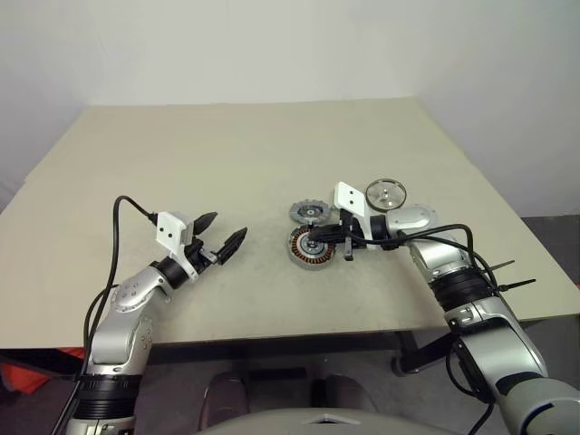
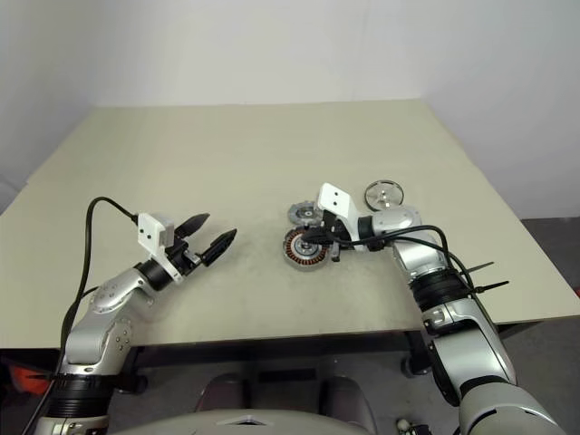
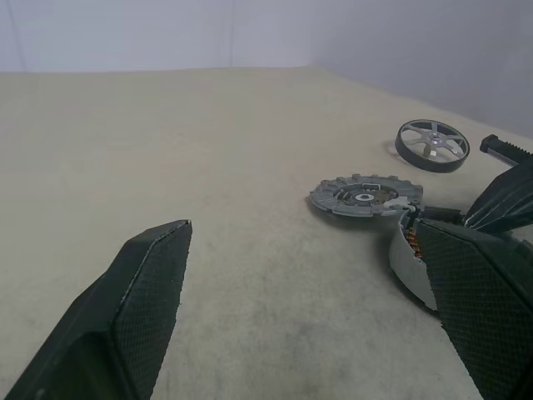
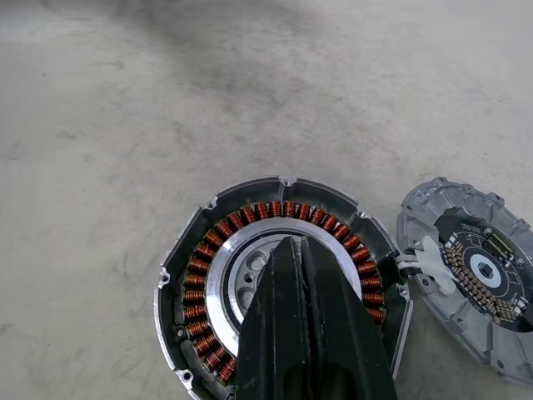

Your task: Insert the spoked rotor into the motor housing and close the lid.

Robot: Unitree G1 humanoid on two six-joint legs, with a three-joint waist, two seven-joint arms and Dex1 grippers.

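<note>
The motor housing (image 4: 275,209) lies open on the table, its copper windings ringing a silvery centre. My right gripper (image 4: 291,247) is shut with nothing between its fingers, and its tips sit over that centre. Just behind the housing lies the lid (image 1: 308,214), a grey notched disc, flat on the table. The spoked rotor (image 1: 386,193) rests further back on the right, beyond my right wrist. To the left of the housing my left gripper (image 1: 228,227) hovers open and empty, pointing toward it; from that wrist I see the lid (image 3: 365,197) and the rotor (image 3: 432,145).
The beige table (image 1: 227,154) stretches bare to the back and left. Its front edge runs just below both arms. A white wall stands behind the table.
</note>
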